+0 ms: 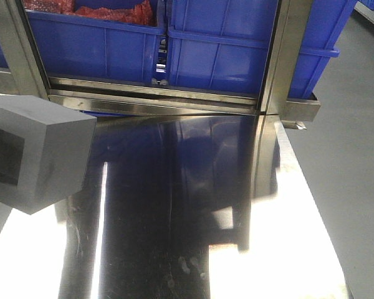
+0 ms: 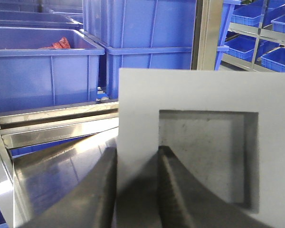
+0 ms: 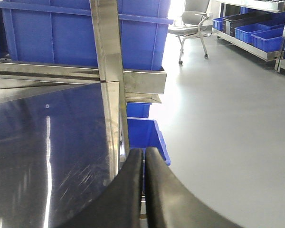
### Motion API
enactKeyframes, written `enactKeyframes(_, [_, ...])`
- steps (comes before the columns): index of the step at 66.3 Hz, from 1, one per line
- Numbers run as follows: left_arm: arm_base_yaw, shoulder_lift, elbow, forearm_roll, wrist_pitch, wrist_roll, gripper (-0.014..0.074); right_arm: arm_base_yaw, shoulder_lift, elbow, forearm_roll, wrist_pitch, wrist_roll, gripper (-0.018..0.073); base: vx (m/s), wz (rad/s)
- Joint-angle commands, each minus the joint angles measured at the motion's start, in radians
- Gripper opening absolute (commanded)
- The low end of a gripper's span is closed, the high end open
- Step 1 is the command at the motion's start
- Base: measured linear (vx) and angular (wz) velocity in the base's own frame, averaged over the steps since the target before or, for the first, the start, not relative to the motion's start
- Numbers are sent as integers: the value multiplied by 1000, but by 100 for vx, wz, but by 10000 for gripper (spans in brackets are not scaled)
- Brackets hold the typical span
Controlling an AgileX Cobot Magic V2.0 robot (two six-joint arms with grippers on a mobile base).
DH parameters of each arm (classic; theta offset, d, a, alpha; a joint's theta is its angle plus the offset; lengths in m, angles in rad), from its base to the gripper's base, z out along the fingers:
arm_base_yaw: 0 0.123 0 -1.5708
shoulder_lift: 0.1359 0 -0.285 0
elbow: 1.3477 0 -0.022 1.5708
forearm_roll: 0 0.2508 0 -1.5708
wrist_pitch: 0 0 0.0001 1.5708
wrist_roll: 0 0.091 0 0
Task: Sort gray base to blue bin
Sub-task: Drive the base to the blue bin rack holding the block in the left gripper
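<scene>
The gray base (image 1: pixel 43 156) hangs above the steel table at the far left of the front view, tilted, with its dark square recess facing left. In the left wrist view the gray base (image 2: pixel 180 90) fills the lower right of the frame. My left gripper (image 2: pixel 137 149) is shut on one wall of it, with one finger outside and the other inside the recess. A deep blue bin (image 1: pixel 224 56) stands behind the table's back rail. A second blue bin (image 1: pixel 93 43) holding red material stands to its left. My right gripper (image 3: pixel 143 151) is shut on nothing, over the table's right edge.
The shiny steel table (image 1: pixel 193 205) ends at a raised steel rail (image 1: pixel 156 93) with upright posts (image 1: pixel 277 56) in front of the bins. A smaller blue crate (image 3: pixel 142 133) sits below the table's right edge. Grey floor, an office chair (image 3: pixel 194 19) and shelving (image 3: pixel 256 28) lie to the right.
</scene>
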Motion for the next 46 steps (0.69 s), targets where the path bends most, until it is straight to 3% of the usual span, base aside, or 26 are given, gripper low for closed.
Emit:
enactKeyframes(1, [-5, -4, -28, -16, -105, -14, -6, 0, -2, 0, -7, -74, -8, -5, 0, 0])
enactKeyframes(46, [-5, -4, -28, -16, -105, -14, -6, 0, -2, 0, -7, -75, -8, -5, 0, -1])
